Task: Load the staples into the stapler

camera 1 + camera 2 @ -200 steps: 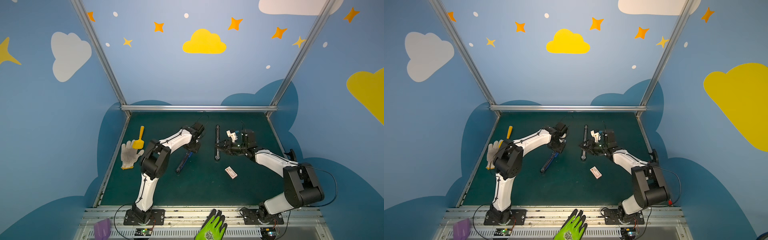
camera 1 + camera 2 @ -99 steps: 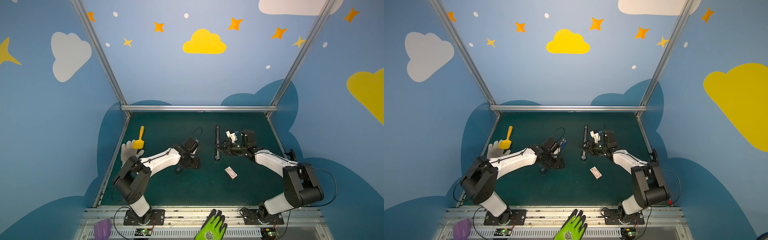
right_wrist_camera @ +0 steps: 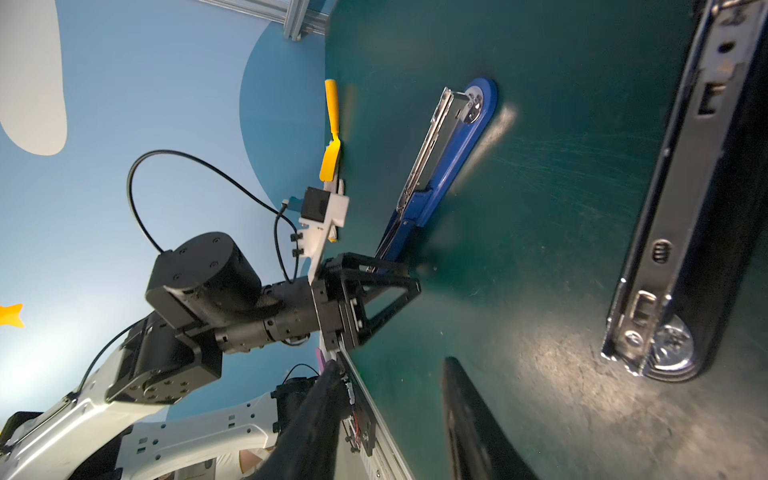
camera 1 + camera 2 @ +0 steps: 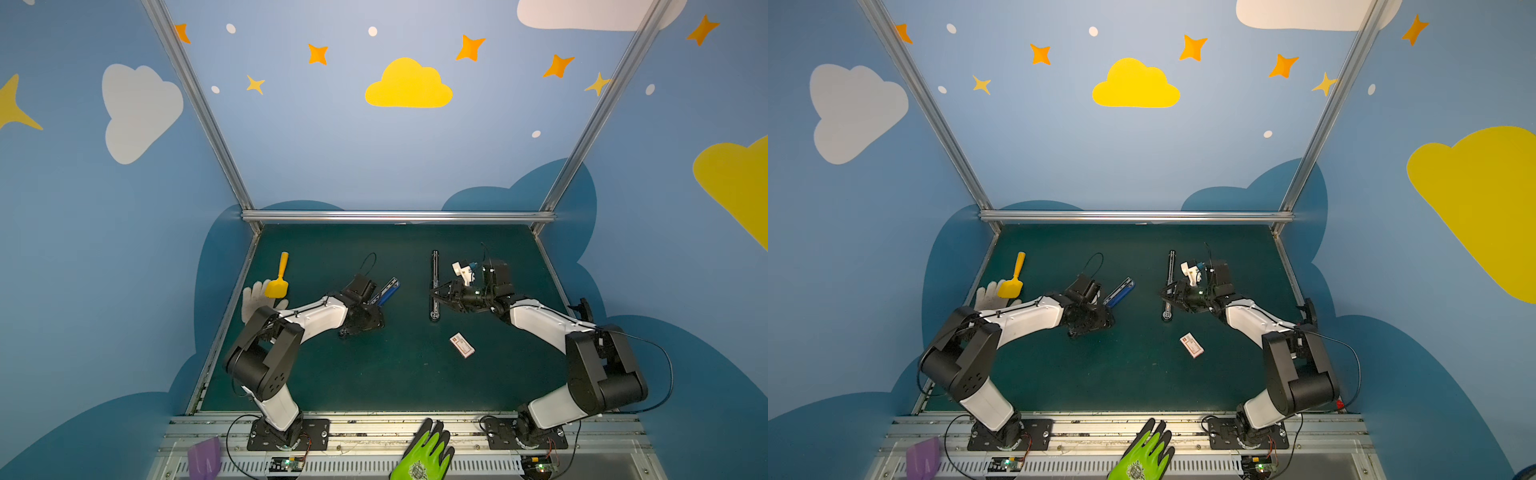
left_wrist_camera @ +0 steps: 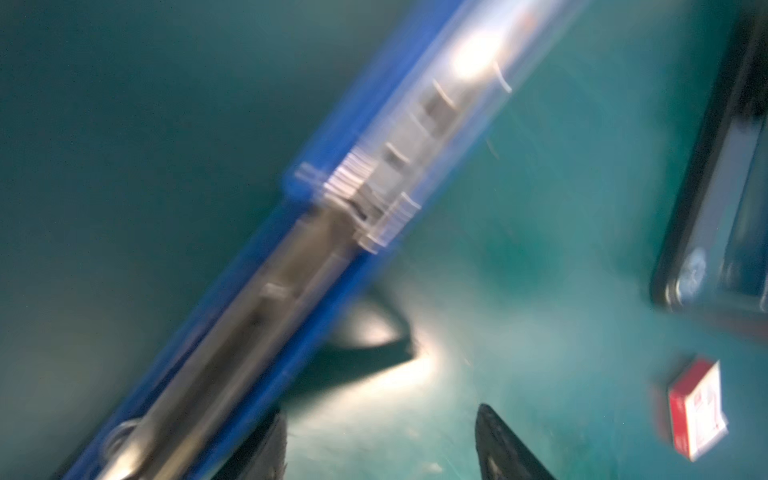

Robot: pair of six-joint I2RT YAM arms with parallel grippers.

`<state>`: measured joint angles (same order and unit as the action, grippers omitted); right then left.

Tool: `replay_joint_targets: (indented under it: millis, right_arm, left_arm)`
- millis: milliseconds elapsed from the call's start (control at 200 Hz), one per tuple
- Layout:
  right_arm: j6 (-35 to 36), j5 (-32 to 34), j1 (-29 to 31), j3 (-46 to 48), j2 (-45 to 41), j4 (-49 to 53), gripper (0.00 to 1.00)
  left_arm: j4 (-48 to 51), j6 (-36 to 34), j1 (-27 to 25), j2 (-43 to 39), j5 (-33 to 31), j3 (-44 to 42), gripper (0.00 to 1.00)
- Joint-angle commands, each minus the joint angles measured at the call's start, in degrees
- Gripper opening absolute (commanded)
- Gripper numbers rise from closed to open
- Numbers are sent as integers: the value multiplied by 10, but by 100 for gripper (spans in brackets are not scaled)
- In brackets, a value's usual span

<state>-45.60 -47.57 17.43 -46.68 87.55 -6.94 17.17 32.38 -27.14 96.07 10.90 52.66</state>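
Note:
A blue stapler (image 4: 388, 291) lies opened flat on the green mat, its metal channel (image 3: 424, 153) facing up. Blurred pale ribbed strips (image 5: 349, 180) that look like staples sit at its middle in the left wrist view. My left gripper (image 4: 365, 324) stands low over the stapler's near half, open, with only mat between its fingers (image 5: 498, 444); the stapler runs past one finger. A long black stapler (image 4: 434, 286) lies opened flat to the right. My right gripper (image 4: 436, 296) hovers at it, open and empty, with the stapler (image 3: 681, 208) outside its jaws.
A small white box with a red mark (image 4: 462, 345) lies on the mat in front of the black stapler. A yellow scoop (image 4: 277, 278) and a white knit glove (image 4: 255, 299) sit at the left edge. A green glove (image 4: 426, 457) and a purple scoop (image 4: 203, 457) rest on the front rail.
My left arm has drawn back a little, with its elbow still raised. Its gripper has come nearer the front, with jaws wider apart. The right arm has not moved.

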Motion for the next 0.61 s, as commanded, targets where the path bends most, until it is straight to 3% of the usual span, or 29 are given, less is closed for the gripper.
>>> replay_joint_targets:
  millis: [0, 295, 601]
  right_arm:
    - [17, -2, -5, -6, -8, 21, 40]
    - [24, 2, -10, -4, -21, 39, 39]
    - [25, 6, -17, 15, -39, 44, 37]
  left_arm:
    - [-27, 10, 51, -10, -23, -11, 72]
    - [-126, 43, 149, 38, 37, 27, 75]
    - [-124, 78, 151, 151, 76, 144, 76]
